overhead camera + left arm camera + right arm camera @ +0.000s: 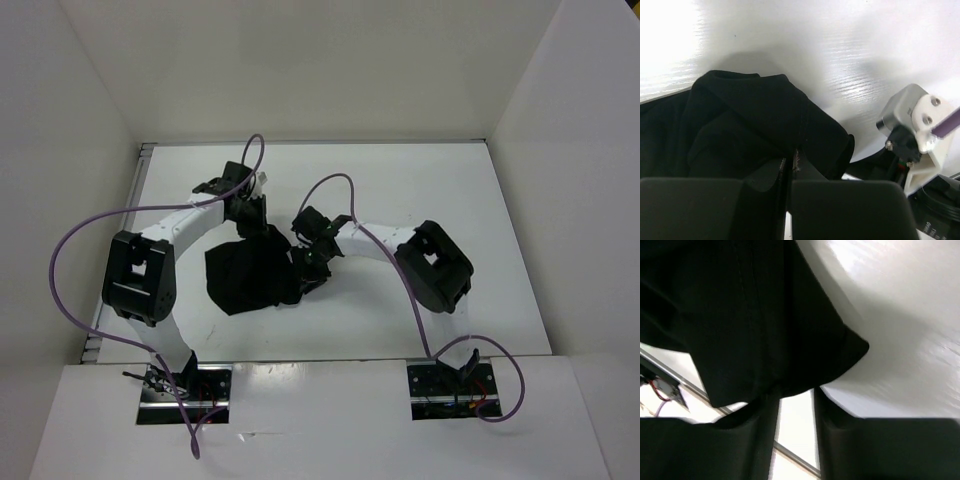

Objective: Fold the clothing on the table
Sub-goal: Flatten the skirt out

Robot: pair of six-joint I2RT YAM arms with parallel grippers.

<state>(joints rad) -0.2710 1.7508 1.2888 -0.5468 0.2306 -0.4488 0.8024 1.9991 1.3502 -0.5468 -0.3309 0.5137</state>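
- two holds matter here. left gripper (791, 162): jaws pressed together on a raised ridge of the black clothing (250, 275), which peaks at the tips in the left wrist view.
- right gripper (795, 392): jaws part-way apart, with a bright strip showing between them. a hem corner of the clothing drapes across the tips against one finger (757, 412) and is not clamped.
- clothing: bunched in a dark mound on the white table (450, 190), between the two arms, near the centre.
- step judged in hand: taking a second hold on the garment's edge so it can be spread or folded over.
- doing it well: bring the right jaws fully around the hem before closing, and take one layer only. hold the left pinch firm and level so the fabric runs taut between the holds, not twisted. lift both ends together, low over the table.
- hard to make out: black fabric against black fingers hides the contact line in the top view. how many layers the left jaws hold cannot be told.
- the kind of garment, and where its seams lie, cannot be told from the crumpled mound.
- cloth fills the upper left of the right wrist view. whether the hem sits inside the gap or only in front of it is uncertain.
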